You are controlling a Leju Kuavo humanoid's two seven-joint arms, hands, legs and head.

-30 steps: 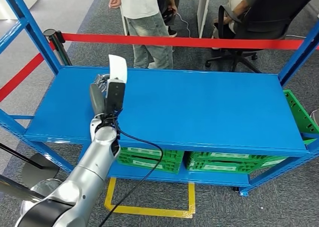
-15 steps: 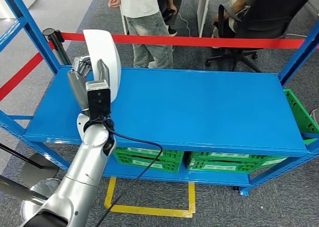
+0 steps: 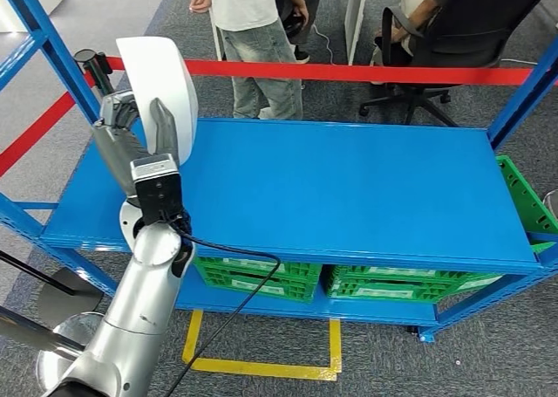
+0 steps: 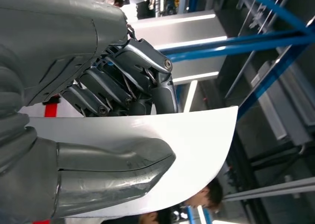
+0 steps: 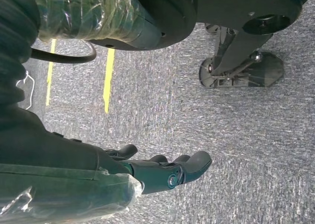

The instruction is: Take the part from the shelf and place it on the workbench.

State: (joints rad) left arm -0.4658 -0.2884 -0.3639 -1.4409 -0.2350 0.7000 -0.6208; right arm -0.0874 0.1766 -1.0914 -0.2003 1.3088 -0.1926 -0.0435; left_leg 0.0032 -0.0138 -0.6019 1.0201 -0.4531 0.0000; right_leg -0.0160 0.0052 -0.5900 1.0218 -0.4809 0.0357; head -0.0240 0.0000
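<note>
A: Change? The left hand (image 3: 135,144) rose further left, gripping the curved white plastic part (image 3: 161,83) above the blue metal shelf's (image 3: 342,188) left end.
B: Right hand (image 5: 163,170) empty, fingers extended. No legible writing.

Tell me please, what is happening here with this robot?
The robot's left hand grips a curved white part, thumb on one face and fingers on the other, holding it above the left end of the blue shelf. The right hand hangs over the grey carpet, holding nothing. People are beyond a red barrier tape.
</note>
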